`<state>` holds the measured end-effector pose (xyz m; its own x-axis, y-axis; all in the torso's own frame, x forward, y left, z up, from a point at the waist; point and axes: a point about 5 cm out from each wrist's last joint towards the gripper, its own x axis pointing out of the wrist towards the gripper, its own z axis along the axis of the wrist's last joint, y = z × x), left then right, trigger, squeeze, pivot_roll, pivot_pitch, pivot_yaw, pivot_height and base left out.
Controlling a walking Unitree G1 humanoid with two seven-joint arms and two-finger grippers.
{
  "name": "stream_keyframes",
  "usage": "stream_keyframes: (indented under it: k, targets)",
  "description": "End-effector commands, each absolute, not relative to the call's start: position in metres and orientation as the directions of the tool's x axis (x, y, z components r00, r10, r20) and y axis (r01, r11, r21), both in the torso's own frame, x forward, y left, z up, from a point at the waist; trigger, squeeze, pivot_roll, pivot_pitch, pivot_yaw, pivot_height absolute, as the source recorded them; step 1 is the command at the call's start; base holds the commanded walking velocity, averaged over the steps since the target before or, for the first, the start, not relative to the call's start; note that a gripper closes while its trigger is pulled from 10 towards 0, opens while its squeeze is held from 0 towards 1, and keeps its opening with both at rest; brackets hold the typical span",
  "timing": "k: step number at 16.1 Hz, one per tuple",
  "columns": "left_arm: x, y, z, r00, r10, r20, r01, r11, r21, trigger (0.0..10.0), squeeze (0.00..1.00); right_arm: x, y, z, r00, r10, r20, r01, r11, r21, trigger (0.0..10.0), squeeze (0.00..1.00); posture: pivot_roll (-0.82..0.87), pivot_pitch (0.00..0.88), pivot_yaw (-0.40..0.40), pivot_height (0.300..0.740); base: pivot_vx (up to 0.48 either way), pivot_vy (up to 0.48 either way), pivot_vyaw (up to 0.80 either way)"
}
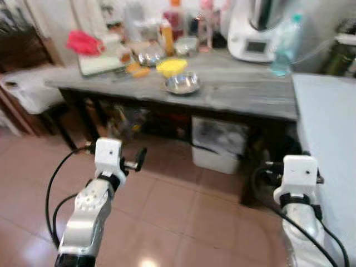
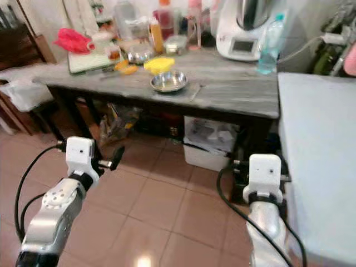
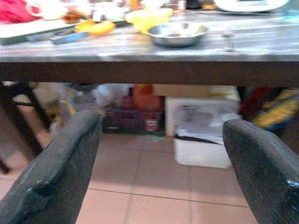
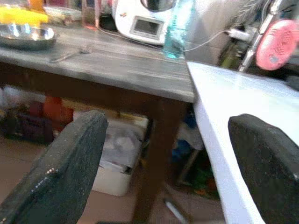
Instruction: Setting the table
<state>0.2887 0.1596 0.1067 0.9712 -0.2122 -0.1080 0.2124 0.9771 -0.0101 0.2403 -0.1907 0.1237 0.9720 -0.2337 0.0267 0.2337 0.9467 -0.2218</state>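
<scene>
Head view: the grey bench (image 2: 233,92) stands ahead across tiled floor; a steel bowl (image 2: 168,81) sits near its front edge, a yellow dish (image 2: 159,64) just behind it, a fork (image 2: 194,92) just to the bowl's right, its long axis running roughly front to back.
Arms: both are raised short of the bench; the bowl lies ahead, between them, nearer the left arm by my judgement.
Left wrist view: left gripper (image 3: 161,163) has its fingers (image 3: 60,172) spread wide and empty, the bowl ahead and above them.
Right wrist view: right gripper (image 4: 163,168) is likewise spread, empty; white table (image 4: 238,102) adjoins the bench.
</scene>
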Motion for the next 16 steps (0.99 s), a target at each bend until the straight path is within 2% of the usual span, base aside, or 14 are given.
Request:
stream_keyframes:
  k: [1, 7, 9, 13, 16]
  targets:
    - [0.289, 0.164, 0.107, 0.972, -0.204, -0.113, 0.206, 0.979, 0.004, 10.0, 0.0, 0.243, -0.185, 0.128, 0.975, -0.217, 0.044, 0.221, 0.952, -0.209, 10.0, 0.0, -0.12, 0.009, 0.067, 0.74, -0.311, 0.0, 0.0]
    - [0.289, 0.151, 0.105, 0.967, -0.231, -0.11, 0.23, 0.973, -0.016, 10.0, 0.0, 0.243, -0.186, 0.129, 0.974, -0.222, 0.049, 0.227, 0.952, -0.204, 10.0, 0.0, -0.12, 0.012, 0.068, 0.74, -0.276, 0.0, 0.0]
    - [0.288, 0.144, 0.104, 0.962, -0.253, -0.105, 0.252, 0.967, -0.028, 10.0, 0.0, 0.244, -0.185, 0.13, 0.975, -0.216, 0.054, 0.223, 0.953, -0.206, 10.0, 0.0, -0.12, 0.012, 0.065, 0.74, 0.0, 0.0, 0.0]
    - [0.291, 0.141, 0.103, 0.959, -0.267, -0.099, 0.265, 0.964, -0.034, 10.0, 0.0, 0.246, -0.186, 0.132, 0.975, -0.215, 0.06, 0.223, 0.952, -0.212, 10.0, 0.0, -0.12, 0.009, 0.064, 0.74, 0.0, 0.0, -0.44]
    - [0.292, 0.134, 0.108, 0.946, -0.319, -0.06, 0.316, 0.947, -0.054, 10.0, 0.0, 0.247, -0.185, 0.132, 0.974, -0.215, 0.064, 0.224, 0.951, -0.214, 10.0, 0.0, -0.12, 0.005, 0.068, 0.74, 0.0, 0.0, 0.0]
